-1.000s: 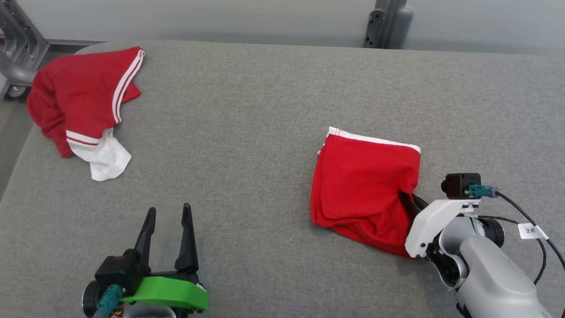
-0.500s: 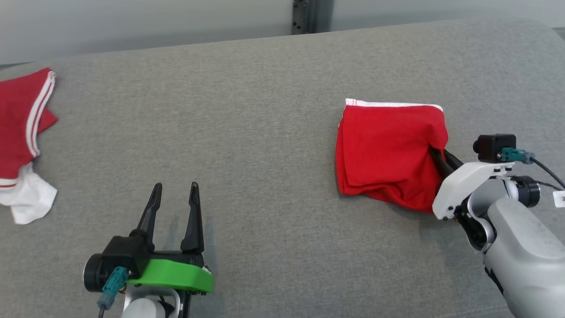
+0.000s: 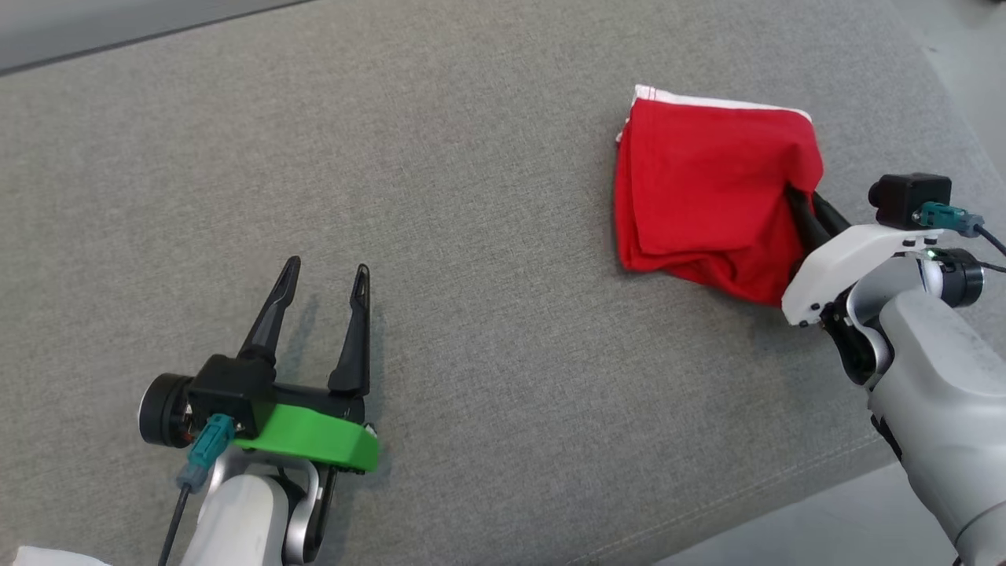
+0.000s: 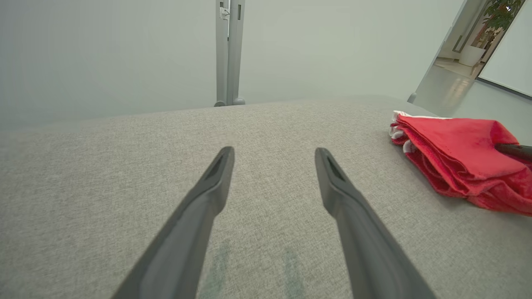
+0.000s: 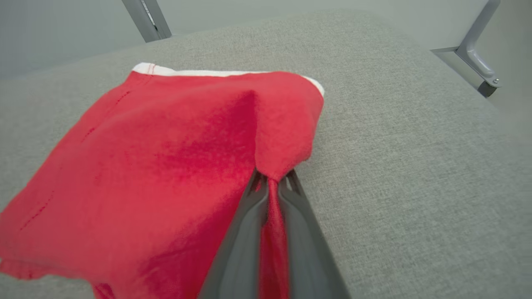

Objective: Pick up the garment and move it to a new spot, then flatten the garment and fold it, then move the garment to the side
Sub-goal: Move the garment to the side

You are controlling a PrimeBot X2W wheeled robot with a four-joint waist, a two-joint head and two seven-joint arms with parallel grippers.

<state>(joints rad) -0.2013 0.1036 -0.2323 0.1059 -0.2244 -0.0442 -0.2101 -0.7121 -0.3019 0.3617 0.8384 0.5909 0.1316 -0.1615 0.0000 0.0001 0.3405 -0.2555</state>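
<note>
The garment point(image 3: 707, 189) is red with a white band along its far edge, and it lies folded on the grey table point(image 3: 471, 157) near the table's right end. My right gripper point(image 3: 790, 192) is shut on its near right corner, and the cloth bunches up between the fingers point(image 5: 272, 176). The pinched garment point(image 5: 166, 158) spreads to the left of those fingers. My left gripper point(image 3: 327, 269) stands open over bare table at the lower left, well apart from the cloth. In the left wrist view the open left gripper point(image 4: 274, 153) points past the garment point(image 4: 457, 153) at the right.
The table's near right edge and the floor beyond point(image 3: 825, 534) lie close under my right arm. A grey metal post point(image 4: 227, 50) stands behind the table. A metal frame bracket point(image 5: 474, 58) sits off the table's right end.
The head view has swung to the right, and another red and white garment at the left has gone out of it. My right gripper keeps its grip, and the garment has travelled with it toward the table's right end.
</note>
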